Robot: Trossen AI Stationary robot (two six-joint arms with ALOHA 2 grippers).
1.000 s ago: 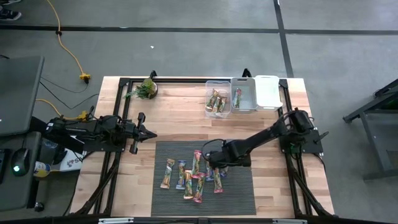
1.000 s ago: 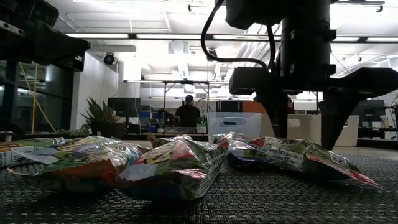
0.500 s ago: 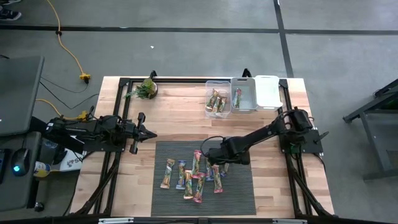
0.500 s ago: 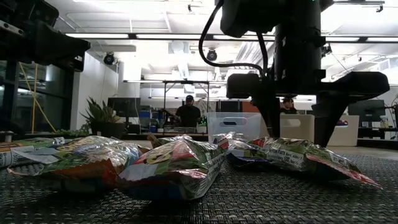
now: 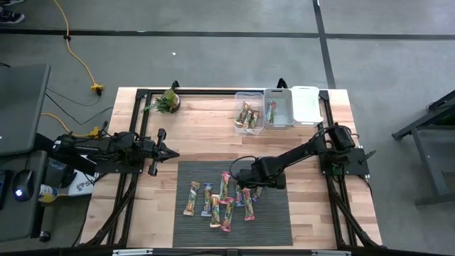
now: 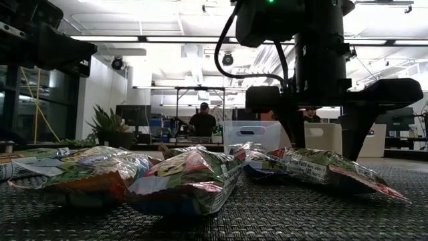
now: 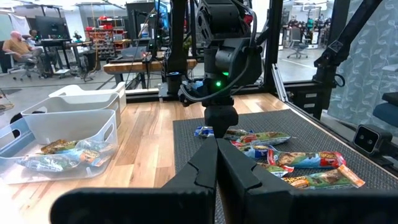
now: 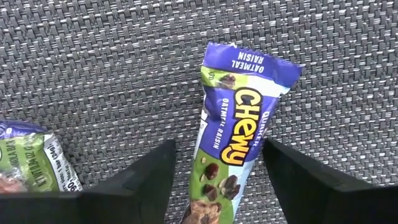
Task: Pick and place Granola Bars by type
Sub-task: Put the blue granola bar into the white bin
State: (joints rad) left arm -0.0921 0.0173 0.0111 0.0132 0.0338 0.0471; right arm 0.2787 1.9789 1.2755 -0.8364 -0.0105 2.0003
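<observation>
Bars (image 5: 220,199): loose cluster on the dark mat (image 5: 277,213) at the table's (image 5: 206,135) front centre; several more sorted into two of three bins (image 5: 277,107) at the far edge. One blue-and-green oatmeal raisin bar (image 8: 233,146) lies flat on the mat between the right gripper's (image 8: 217,180) spread fingers, ungrasped. Right gripper: over the cluster's far right edge, jaws wide. Left gripper (image 5: 173,153): fingers pressed together, empty, parked at the table's left side. Plant (image 5: 168,101): far left corner.
</observation>
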